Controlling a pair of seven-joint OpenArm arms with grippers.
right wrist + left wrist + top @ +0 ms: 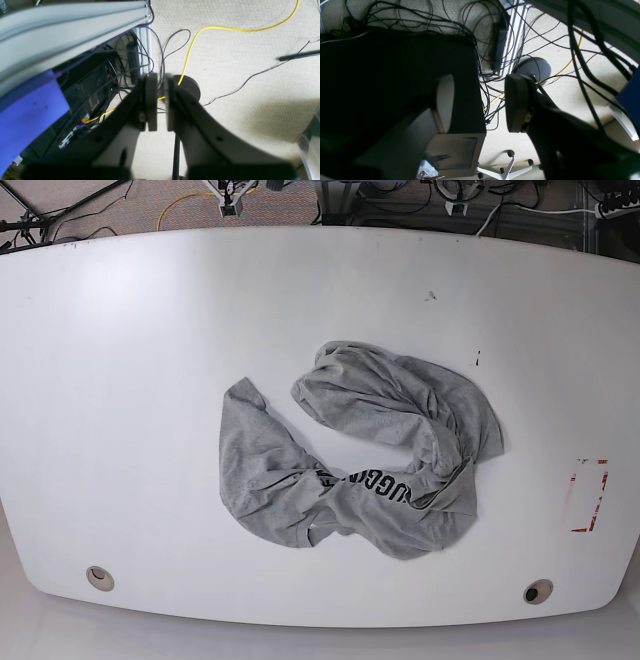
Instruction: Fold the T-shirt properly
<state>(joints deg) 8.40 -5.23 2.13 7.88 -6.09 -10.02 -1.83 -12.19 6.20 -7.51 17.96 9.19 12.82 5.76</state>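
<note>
Base view shows you one T-shirt [360,450], light heather grey, lying crumpled just right of the middle of the white bench [120,360], nearer the near edge than the far one. It is bunched into a rough ring with bare bench showing through the gap in the middle, and only part of its black lettering [378,485] can be read, on the near side.

Neither arm is over the bench. Your left hand [480,105] hangs off the bench above the carpet with its fingers apart and nothing between them. Your right hand [160,102] also looks down at the floor, fingers drawn nearly together on nothing.

The risk, as I judge it, lies in the tangle. Pinch a thick ridge and you may lift several layers at once, so the shirt drags as a lump instead of spreading. Pull one side alone and the whole thing may slide toward the edge. With hem and sleeves hidden in the folds, you could easily grab the wrong corner.

Count: one shirt, two hands, two round holes [99,578] in the bench's near corners, one red-marked patch [588,494] at right.
</note>
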